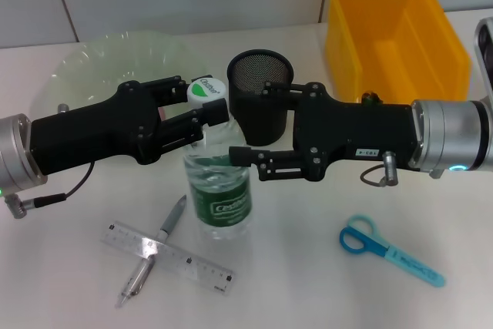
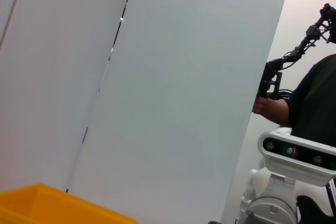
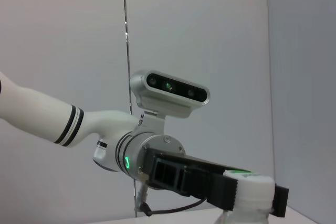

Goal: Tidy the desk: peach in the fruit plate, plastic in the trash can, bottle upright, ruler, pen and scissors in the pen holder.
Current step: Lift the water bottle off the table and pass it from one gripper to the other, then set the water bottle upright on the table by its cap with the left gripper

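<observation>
A clear water bottle (image 1: 219, 190) with a green label and a white cap (image 1: 204, 88) stands tilted at the desk's middle. My left gripper (image 1: 199, 99) comes in from the left and is shut on its cap. From the right, my right gripper (image 1: 254, 122) is open; one finger crosses the black mesh pen holder (image 1: 260, 125) and the other rests by the bottle's shoulder. A pen (image 1: 171, 219) lies across a clear ruler (image 1: 196, 266) at the front left. Blue scissors (image 1: 389, 250) lie at the front right. A bit of the peach shows on the plate behind my left gripper; plastic is out of view.
A pale green glass fruit plate (image 1: 100, 59) sits at the back left, partly under my left arm. The yellow trash can (image 1: 397, 36) stands at the back right, its rim (image 2: 37, 198) showing in the left wrist view. A person stands beyond the desk.
</observation>
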Controlling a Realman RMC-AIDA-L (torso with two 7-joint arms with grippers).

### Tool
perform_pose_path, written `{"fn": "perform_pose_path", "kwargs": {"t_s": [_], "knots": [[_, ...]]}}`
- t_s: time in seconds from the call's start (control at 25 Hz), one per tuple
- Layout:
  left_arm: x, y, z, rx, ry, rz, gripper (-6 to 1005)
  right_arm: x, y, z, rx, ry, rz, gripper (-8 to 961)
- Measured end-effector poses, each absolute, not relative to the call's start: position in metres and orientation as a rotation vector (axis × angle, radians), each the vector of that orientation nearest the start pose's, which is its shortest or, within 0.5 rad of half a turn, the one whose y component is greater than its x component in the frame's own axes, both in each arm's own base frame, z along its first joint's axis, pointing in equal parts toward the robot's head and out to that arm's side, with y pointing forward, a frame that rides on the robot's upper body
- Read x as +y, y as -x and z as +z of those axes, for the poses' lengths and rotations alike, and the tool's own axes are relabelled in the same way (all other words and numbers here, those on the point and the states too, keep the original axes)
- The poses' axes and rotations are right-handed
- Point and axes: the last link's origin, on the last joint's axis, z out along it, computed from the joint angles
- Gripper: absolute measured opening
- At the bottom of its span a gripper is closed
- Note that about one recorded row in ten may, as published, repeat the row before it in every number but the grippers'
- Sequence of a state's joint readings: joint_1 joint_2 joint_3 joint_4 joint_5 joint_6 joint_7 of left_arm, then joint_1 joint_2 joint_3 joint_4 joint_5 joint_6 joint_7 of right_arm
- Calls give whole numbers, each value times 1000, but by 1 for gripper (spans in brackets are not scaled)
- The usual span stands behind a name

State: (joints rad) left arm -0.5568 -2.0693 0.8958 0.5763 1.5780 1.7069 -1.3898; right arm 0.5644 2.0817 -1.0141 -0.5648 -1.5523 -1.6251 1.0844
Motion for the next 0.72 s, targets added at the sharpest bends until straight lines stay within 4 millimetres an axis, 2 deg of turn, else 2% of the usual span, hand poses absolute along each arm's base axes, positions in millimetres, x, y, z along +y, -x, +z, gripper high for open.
{"fn": "perform_pose_path", "kwargs": {"t_s": [0.36, 0.72], "knots": [[325, 203, 1, -523, 2738, -1239, 454, 324, -201, -19, 135, 2736, 1101, 749], [324, 207, 4, -520, 2722, -1235, 453, 321, -215, -7, 185, 2656, 1110, 749]]}}
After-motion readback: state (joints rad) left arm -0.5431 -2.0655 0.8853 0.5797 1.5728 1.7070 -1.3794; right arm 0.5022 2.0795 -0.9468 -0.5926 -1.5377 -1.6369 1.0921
